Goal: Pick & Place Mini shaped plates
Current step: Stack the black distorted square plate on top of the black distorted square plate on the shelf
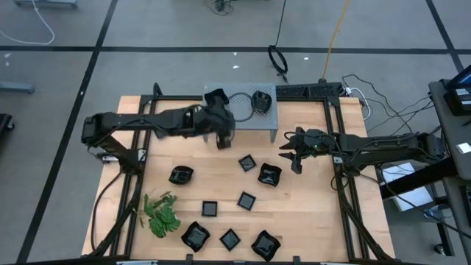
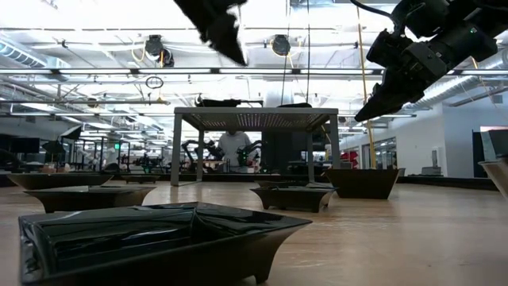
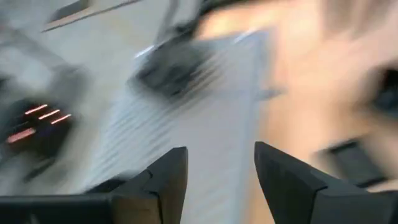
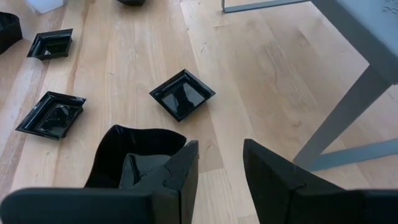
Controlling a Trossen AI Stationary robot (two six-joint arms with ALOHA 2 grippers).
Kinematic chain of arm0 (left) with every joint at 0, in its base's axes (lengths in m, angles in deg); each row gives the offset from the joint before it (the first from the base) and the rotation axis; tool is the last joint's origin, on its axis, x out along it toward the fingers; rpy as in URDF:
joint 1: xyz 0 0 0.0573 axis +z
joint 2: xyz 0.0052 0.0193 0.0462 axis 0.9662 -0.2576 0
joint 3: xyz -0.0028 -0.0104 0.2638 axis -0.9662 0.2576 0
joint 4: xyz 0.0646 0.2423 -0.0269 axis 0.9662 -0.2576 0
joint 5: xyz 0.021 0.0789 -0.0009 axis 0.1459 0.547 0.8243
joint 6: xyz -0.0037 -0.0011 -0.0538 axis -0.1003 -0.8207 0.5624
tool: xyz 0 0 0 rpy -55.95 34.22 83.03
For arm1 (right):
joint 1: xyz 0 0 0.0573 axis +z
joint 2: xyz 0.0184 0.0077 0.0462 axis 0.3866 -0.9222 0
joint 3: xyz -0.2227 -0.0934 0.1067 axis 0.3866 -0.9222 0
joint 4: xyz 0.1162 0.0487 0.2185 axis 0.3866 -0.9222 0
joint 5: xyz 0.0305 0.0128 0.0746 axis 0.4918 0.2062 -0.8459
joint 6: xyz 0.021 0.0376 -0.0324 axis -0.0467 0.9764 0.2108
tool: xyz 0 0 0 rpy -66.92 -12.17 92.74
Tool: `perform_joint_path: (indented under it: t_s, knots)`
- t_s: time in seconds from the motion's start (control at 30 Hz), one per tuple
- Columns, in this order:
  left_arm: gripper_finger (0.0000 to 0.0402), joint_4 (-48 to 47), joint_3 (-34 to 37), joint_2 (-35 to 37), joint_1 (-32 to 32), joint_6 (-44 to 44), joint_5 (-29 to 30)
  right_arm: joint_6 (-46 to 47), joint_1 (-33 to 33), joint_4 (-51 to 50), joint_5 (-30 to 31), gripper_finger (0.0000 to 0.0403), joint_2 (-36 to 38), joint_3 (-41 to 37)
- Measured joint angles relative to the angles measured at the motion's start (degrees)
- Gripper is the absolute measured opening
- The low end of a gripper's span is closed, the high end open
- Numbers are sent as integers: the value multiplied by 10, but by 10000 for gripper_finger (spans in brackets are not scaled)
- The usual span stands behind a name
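Above the near edge of the grey perforated stand [image 1: 243, 110], the left gripper [image 1: 223, 137] hangs with its fingers [image 3: 163, 180] apart and nothing between them, a posture that reads as a release just made or a reach just begun. Two mini shaped plates sit on the stand beyond those fingers: one dark dish [image 1: 261, 100] near the stand's right end, and another [image 1: 215, 96] close to the left arm's wrist. The left wrist view is smeared, showing the pale slotted top of the stand ahead of the fingers.

The right gripper [image 1: 291, 153] hovers over the wooden counter [image 1: 316, 213], its fingers [image 4: 180, 174] also apart and empty. Directly beneath them lies a wavy-edged black plate [image 4: 134, 158], with a square plate [image 4: 182, 94] just beyond, but this arm is idle.

Further plates are scattered across the counter on the near side of both grippers, among them a rounded one [image 1: 181, 174] and a square one [image 1: 210, 208]. A green leafy sprig [image 1: 160, 215] lies by the counter's left corner, well apart from either set of fingers.

The counter is pale planked wood in a black frame. Behind it spreads an open workshop hall with ceiling strip lights, grey floor and loose cables.
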Motion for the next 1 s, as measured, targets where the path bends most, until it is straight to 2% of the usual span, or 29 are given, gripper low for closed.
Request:
perform_joint_path:
  t_s: [0.1,0.17,0.43,0.53,0.77,1.0]
  knots:
    - [195,25,9,-15,-35,20,-96,0,0,0,0,116,0,0]
    - [194,51,21,-35,-60,21,-129,1,0,0,0,116,0,0]
    - [178,175,27,-157,-125,-40,-138,1,0,0,0,116,0,0]
    - [171,241,29,-208,-137,-68,-165,1,0,-2,1,116,0,0]
    - [157,365,29,-294,-145,-82,-208,17,0,-10,2,116,0,0]
    - [154,418,28,-343,-136,-72,-223,60,0,-17,2,116,0,0]
